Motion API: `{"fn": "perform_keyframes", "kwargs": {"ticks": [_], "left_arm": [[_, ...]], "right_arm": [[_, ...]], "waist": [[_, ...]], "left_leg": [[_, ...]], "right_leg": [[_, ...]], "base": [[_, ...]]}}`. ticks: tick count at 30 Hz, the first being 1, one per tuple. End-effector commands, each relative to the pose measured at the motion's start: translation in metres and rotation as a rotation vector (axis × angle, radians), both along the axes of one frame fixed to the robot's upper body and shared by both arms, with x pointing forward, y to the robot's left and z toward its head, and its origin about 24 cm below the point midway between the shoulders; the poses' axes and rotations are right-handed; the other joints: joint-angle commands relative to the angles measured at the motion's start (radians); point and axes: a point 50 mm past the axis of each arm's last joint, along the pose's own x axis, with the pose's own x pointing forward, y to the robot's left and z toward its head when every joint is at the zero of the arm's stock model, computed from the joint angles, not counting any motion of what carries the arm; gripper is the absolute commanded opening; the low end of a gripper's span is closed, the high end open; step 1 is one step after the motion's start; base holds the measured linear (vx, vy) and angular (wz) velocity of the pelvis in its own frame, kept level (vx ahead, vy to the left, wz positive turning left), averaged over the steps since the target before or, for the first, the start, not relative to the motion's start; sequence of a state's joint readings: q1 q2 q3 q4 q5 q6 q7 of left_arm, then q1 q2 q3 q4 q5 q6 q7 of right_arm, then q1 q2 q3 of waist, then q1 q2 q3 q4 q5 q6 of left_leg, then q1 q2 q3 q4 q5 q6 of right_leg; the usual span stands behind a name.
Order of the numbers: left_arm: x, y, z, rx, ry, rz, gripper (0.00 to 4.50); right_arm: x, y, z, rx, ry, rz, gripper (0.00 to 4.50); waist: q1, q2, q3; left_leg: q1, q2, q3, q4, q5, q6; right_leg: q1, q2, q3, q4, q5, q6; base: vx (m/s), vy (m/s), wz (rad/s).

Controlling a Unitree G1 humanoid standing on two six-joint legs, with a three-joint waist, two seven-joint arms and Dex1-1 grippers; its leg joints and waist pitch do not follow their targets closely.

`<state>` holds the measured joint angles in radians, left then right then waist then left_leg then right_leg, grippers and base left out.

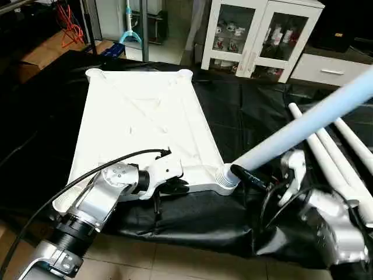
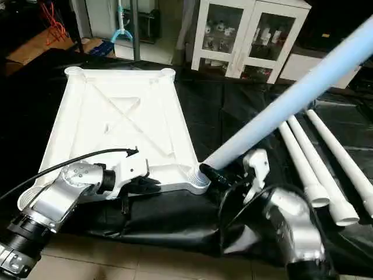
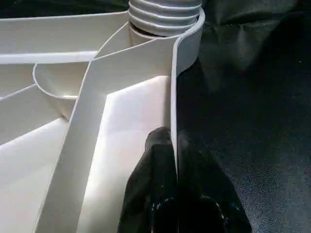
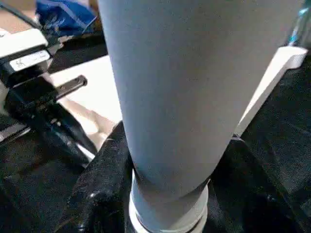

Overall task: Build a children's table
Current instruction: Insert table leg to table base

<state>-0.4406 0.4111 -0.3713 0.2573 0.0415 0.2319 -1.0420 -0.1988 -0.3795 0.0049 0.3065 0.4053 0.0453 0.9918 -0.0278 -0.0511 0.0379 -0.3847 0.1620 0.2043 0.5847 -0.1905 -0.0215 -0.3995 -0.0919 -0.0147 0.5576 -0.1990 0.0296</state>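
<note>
1. The top lies underside up on a black sheet, ribs showing, its near right socket at the front edge.
2. The left gripper is pinched shut on the top's near rim, just beside that socket, steadying it.
3. The right gripper is clamped around a leg near its threaded end, which sits at the socket; the leg leans steeply away to the right.
4. Risk: with that lean, the thread could cross and jam rather than seat.
5. Risk: twisting force could drag the light top across the sheet if the rim pinch slips.
6. Three spare legs lie to the right, near the right forearm; a sweep could roll them.
</note>
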Motion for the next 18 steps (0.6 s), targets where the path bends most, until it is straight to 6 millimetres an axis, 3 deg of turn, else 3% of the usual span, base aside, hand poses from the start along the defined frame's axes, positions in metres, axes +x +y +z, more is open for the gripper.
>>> {"fn": "perform_keyframes", "kwargs": {"ticks": [1, 9, 14, 18], "left_arm": [[-0.003, -0.007, -0.003, -0.015, 0.009, -0.028, 0.0], [-0.002, -0.008, -0.003, -0.011, 0.008, -0.03, 0.0], [-0.002, -0.009, -0.004, -0.009, 0.007, -0.027, 0.0], [-0.002, -0.009, -0.004, -0.01, 0.005, -0.026, 0.0]], "right_arm": [[-0.015, -0.008, -0.039, -0.107, 0.252, 0.027, 1.86], [-0.008, -0.012, -0.024, -0.157, 0.285, 0.176, 1.86], [-0.009, -0.012, -0.024, -0.222, 0.304, 0.264, 1.86], [-0.005, -0.009, -0.021, -0.223, 0.29, 0.283, 1.86]], "waist": [[-0.014, 0.01, -0.016], [-0.008, 0.004, -0.017], [0.006, 0.003, -0.024], [0.006, -0.001, -0.025]], "left_leg": [[0.038, 0.069, -0.057, -0.105, -0.652, -0.071], [0.04, 0.071, -0.051, -0.102, -0.61, -0.06], [0.036, 0.074, -0.037, -0.097, -0.495, -0.03], [0.03, 0.074, -0.036, -0.098, -0.457, -0.018]], "right_leg": [[-0.025, -0.045, 0.021, -0.095, -0.579, -0.099], [-0.022, -0.046, 0.025, -0.091, -0.538, -0.115], [-0.013, -0.047, 0.032, -0.078, -0.415, -0.16], [-0.004, -0.048, 0.03, -0.074, -0.398, -0.175]], "base": [[0.0, 0.0, 0.0], [0.0, 0.0, 0.0], [0.0, 0.0, 0.0], [0.0, 0.0, 0.0]]}}
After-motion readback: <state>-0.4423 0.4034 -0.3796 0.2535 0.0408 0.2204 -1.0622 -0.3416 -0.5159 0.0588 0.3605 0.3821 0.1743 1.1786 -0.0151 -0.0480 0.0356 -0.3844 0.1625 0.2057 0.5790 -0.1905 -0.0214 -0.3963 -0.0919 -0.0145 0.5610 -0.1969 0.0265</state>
